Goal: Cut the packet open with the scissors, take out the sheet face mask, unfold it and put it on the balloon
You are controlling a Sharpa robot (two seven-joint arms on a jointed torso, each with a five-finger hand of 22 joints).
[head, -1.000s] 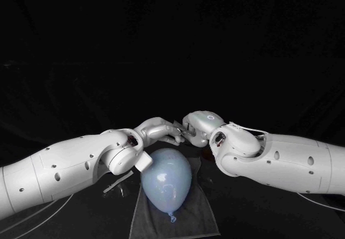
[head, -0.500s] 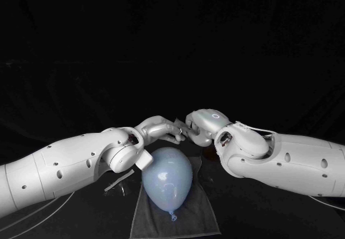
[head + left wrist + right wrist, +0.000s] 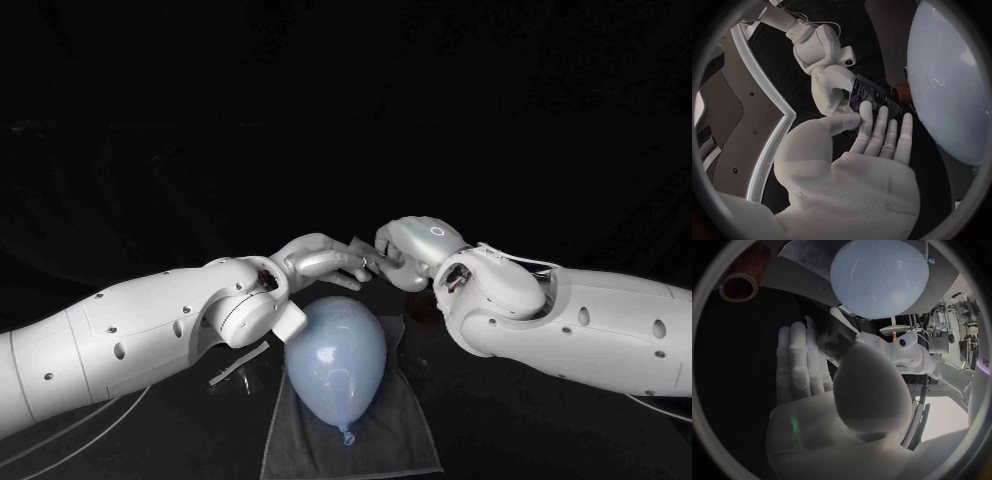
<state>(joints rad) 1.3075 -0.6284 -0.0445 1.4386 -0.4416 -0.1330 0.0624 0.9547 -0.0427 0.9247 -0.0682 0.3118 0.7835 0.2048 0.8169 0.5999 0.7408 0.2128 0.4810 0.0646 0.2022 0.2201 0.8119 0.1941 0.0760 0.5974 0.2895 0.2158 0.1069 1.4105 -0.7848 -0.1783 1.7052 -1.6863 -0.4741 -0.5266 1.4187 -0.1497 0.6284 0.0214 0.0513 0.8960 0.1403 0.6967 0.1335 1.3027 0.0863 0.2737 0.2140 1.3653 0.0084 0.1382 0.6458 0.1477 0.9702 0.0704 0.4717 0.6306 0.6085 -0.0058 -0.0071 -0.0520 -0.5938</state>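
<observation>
A pale blue balloon (image 3: 335, 350) lies on a grey cloth (image 3: 378, 440) with its knot towards me. Just beyond its far end my left hand (image 3: 320, 258) and right hand (image 3: 410, 250) meet, both holding a dark face mask packet (image 3: 365, 256) between them. In the left wrist view the left thumb and fingers (image 3: 879, 127) pinch the packet (image 3: 874, 96), and the right hand (image 3: 828, 75) grips its other end. The right wrist view has the packet (image 3: 831, 337) between that hand's thumb and fingers (image 3: 801, 360), with the balloon (image 3: 879, 277) beyond. I cannot make out the scissors.
A pale flat strip (image 3: 240, 366) lies on the table under my left forearm, beside the cloth. A brown cylindrical object (image 3: 739, 287) stands near the cloth on my right side. Both forearms crowd the near half of the table on either side of the balloon.
My right arm has shifted a little to the right and the right hand has turned slightly at the packet. The left hand and the balloon have stayed put.
</observation>
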